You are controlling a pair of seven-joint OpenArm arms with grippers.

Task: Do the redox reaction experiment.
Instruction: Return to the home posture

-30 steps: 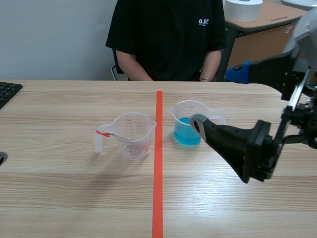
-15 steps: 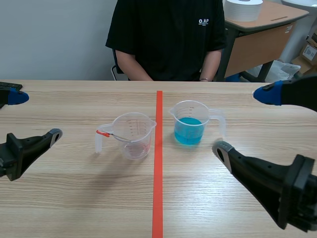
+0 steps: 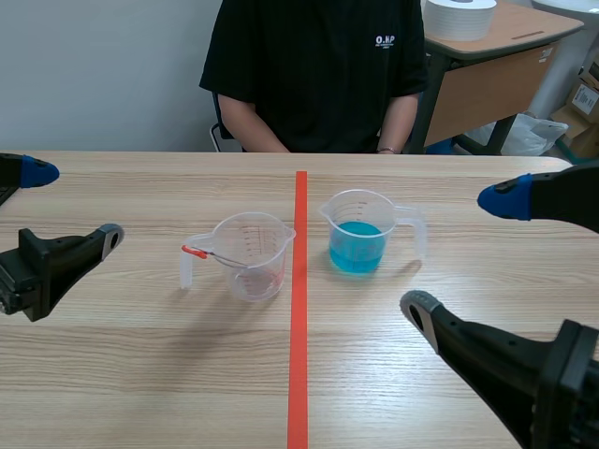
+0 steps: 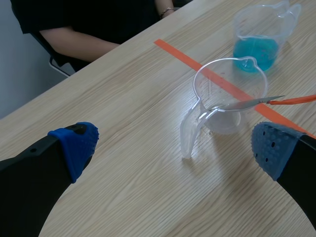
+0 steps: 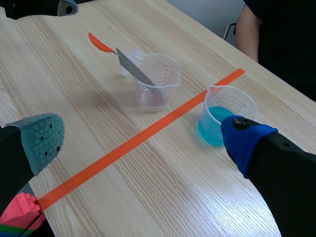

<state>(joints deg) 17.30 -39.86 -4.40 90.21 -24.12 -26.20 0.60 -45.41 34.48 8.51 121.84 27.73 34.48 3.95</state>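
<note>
Light wooden table (image 3: 140, 374) with an orange tape line (image 3: 299, 355) down the middle and a person in a black shirt (image 3: 314, 75) sitting across. Honestly this looks like square one. The blue liquid cup (image 3: 359, 232) stands just right of the tape, about half full. The clear cup (image 3: 251, 257) sits just left of the tape and looks dry, with the orange-handled metal blade (image 3: 196, 252) leaning in it. The left gripper (image 3: 73, 203) and right gripper (image 3: 457, 253) are both spread wide, holding nothing, well apart from the cups. So I'd say all the grabbing and pouring is yet to do.
</note>
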